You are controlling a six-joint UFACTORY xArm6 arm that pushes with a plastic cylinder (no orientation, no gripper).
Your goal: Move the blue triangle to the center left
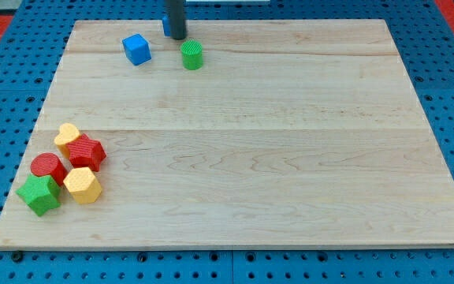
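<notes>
Camera view: blue triangle [166, 24] mostly hidden behind my tip [177, 37].

So on the tabletop [290, 158], the blue cube [136, 49] sits just left of the green cylinder [192, 55]. My tip [177, 36] is near the cylinder's upper left, and a cluster of five blocks [87, 151] sits far down-left of the cylinder.

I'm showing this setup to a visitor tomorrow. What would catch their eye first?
Probably the tight cluster of red, yellow and green blocks at the wooden board's bottom left. Next, my tip at the view's top edge, between a blue cube and a green cylinder, with a blue piece partly hidden behind the rod.
</notes>
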